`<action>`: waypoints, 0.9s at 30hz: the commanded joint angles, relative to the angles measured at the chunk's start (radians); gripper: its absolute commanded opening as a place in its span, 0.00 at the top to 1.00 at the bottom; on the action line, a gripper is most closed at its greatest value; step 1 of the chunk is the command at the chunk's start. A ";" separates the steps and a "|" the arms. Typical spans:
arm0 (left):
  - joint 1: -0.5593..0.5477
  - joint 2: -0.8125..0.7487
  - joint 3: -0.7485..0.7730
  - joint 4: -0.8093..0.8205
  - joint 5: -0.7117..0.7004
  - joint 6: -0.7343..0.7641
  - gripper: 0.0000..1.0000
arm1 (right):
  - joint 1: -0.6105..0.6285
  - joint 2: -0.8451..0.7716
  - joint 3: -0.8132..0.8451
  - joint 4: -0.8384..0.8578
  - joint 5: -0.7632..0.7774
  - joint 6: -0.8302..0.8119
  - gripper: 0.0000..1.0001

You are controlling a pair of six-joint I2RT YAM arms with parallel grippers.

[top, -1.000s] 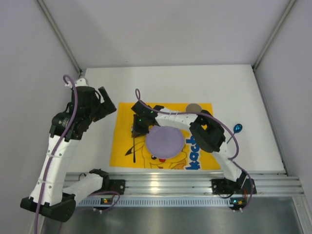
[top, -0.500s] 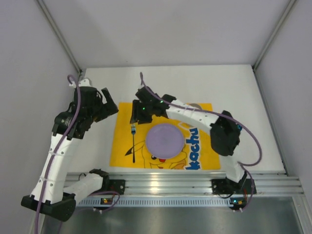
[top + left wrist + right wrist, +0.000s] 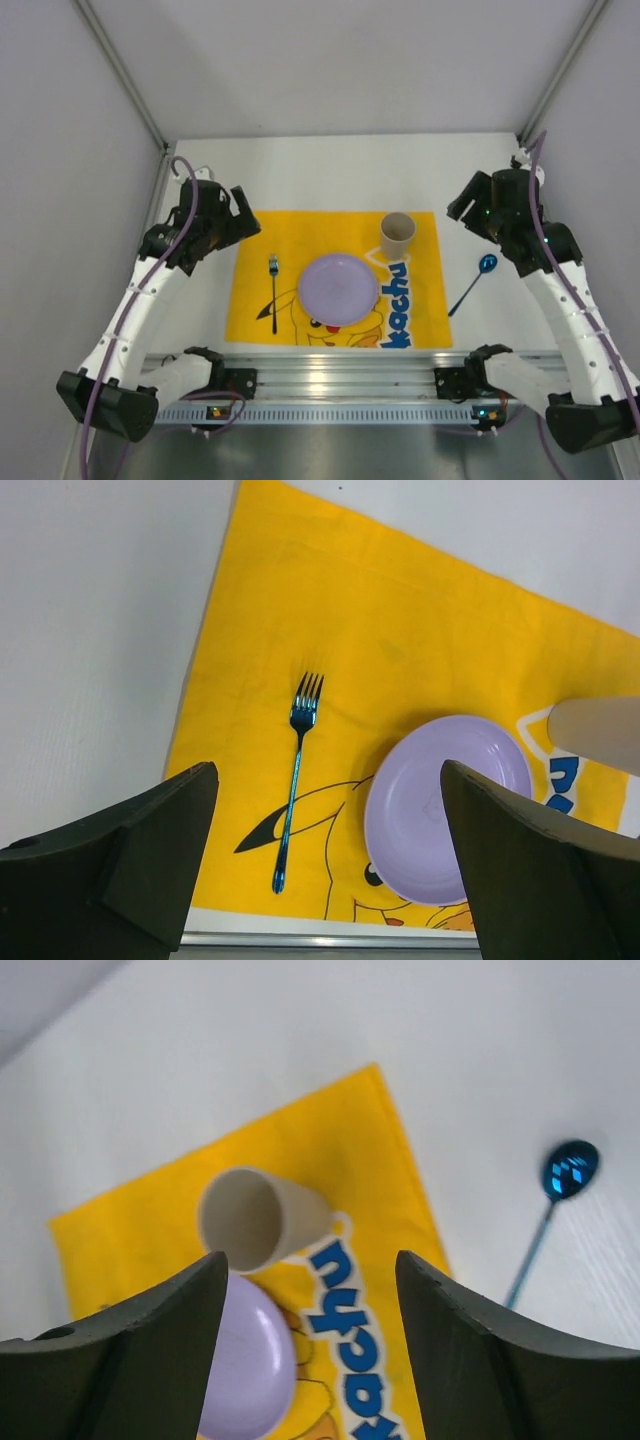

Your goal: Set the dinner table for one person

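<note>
Large plain white matte rectangular tabletop (image 3: 330,165) fills the floor of the cell, w/ a ribbed aluminium rail (image 3: 340,375) along its 6 o'clock edge & pale grey wall panels (image 3: 340,60) closing it at 9, 12 & 3 (clock per top cam, 12 = far edge). A yellow cartoon-printed cloth mat (image 3: 300,235) lies flat on it, centre-near, its 6 o'clock edge just short of the rail.

Containers: round lilac plate (image 3: 339,289) sits on the mat, bare. Beige tapered cup (image 3: 397,235) stands upright on the mat at 1 o'clock of the plate, near it; right wrist cam looks into its mouth, nothing inside. Blue metallic fork (image 3: 273,295) lies on the mat at 9 o'clock of the plate, apart from it, tines to 12. Blue metallic spoon (image 3: 470,288) lies on bare tabletop just off the mat at 3 o'clock, bowl to 1, handle to 7.

Left fingers (image 3: 120,865) are spread wide, nothing btwn them, raised over the mat's 10 o'clock corner. Right fingers (image 3: 130,1355) are also spread, holding nothing, up at the 2 o'clock side beyond the spoon.

Hard to see: the plate covers much of the mat's cartoon, & the blue lettering is only partly legible. Left wrist cam cuts the cup at the frame edge. In right wrist cam a finger hides part of the plate & the end of the spoon handle.
</note>
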 commanded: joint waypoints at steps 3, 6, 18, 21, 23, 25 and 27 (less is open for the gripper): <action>-0.001 0.059 -0.051 0.172 0.071 0.005 0.02 | -0.252 0.111 -0.163 -0.139 -0.098 -0.088 0.34; -0.001 0.103 -0.048 0.212 0.089 0.017 0.02 | -0.347 0.154 -0.226 -0.097 -0.100 -0.091 0.35; -0.001 0.247 0.021 0.244 0.116 0.077 0.02 | -0.437 0.392 -0.370 0.102 -0.129 -0.063 0.44; -0.001 0.267 0.029 0.247 0.129 0.071 0.02 | -0.438 0.423 -0.398 0.124 -0.109 -0.059 0.45; -0.001 0.277 0.032 0.249 0.134 0.068 0.02 | -0.441 0.435 -0.407 0.148 -0.103 -0.059 0.46; -0.001 0.287 0.037 0.247 0.137 0.071 0.02 | -0.444 0.459 -0.405 0.159 -0.091 -0.060 0.48; -0.001 0.303 0.046 0.244 0.137 0.073 0.02 | -0.450 0.488 -0.402 0.179 -0.075 -0.066 0.51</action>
